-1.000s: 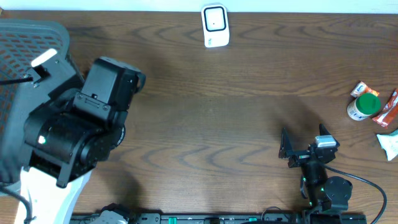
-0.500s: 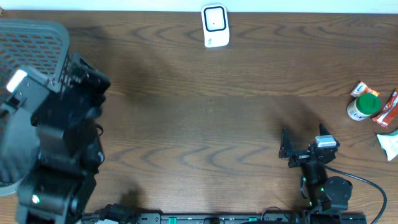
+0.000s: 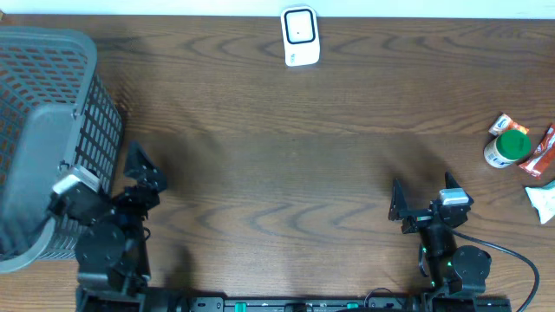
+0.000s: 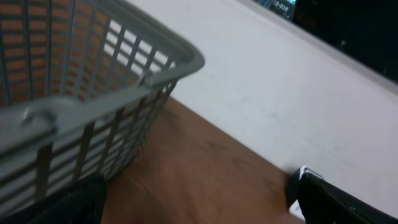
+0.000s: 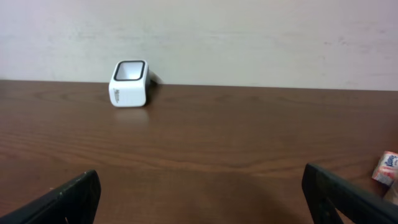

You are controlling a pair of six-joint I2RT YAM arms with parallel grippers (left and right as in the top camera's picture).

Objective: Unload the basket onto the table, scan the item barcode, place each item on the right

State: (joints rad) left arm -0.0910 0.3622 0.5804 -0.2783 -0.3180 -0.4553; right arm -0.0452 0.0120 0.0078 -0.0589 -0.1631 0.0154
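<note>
The white barcode scanner [image 3: 300,36] stands at the table's far edge, middle; the right wrist view shows the scanner [image 5: 129,83] upright, far ahead to the left. Possible items lie at the right edge: a green-capped bottle [image 3: 507,146] and an orange packet [image 3: 505,123]. My right gripper [image 3: 422,192] sits low at the front right, open and empty, well short of them; its fingers [image 5: 68,199] frame bare wood. My left gripper [image 3: 146,179] is open and empty at the front left beside the basket, with one of its fingers [image 4: 339,199] dark at the frame's lower right.
A grey mesh basket [image 3: 43,130] fills the left side, and its rim [image 4: 93,81] looms close in the left wrist view. A red packet [image 3: 545,149] and a white wrapper [image 3: 545,201] lie by the right edge. A packet corner [image 5: 387,168] shows at the right.
The left arm has drawn back from over the basket and dropped to the front-left of the table, uncovering the basket. The right arm has not moved.
</note>
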